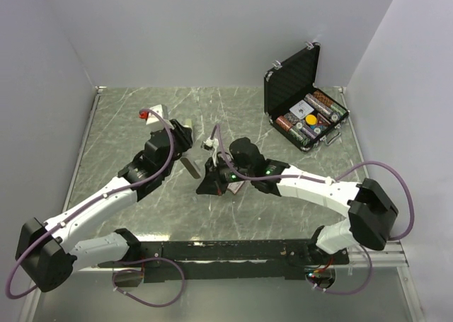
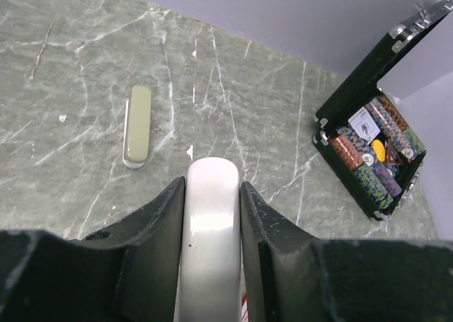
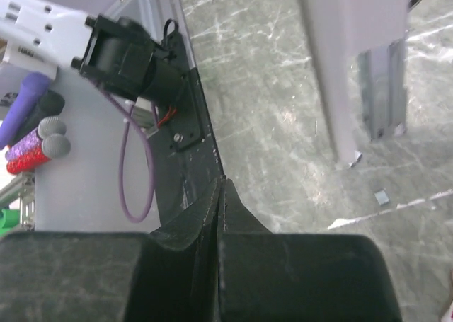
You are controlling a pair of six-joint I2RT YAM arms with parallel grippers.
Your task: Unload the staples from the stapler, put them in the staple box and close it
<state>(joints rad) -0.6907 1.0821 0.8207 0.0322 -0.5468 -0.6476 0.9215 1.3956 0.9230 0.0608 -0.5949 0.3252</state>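
Green-grey marbled stone is the table (image 1: pixel 233 110) under both my arms. The largest thing on it is one black case (image 1: pixel 291 81), open and filled with poker chips, well ahead and to the right of my left gripper (image 2: pixel 212 187).

That gripper's two fingers (image 2: pixel 159 230) are clamped tight on the one white stapler (image 2: pixel 211 251), whose rounded end sticks out forward past the fingertips. My right gripper (image 3: pixel 221 187) is closed fingertip to fingertip on nothing. It hangs well above the table, with the stapler's metal channel ahead of it and to the right.

One beige oblong piece (image 2: pixel 137 126) lies flat ahead and to the left of my left gripper, apart from the stapler. One small red-and-white box (image 1: pixel 153 115) sits just to the left of that gripper.

Of the staples (image 3: pixel 381 197) I can count only one for sure. It is a tiny grey bit on the table ahead and right of my right gripper, just under the stapler's end. My left wrist camera shows two pale specks on the table. I cannot tell what they are.
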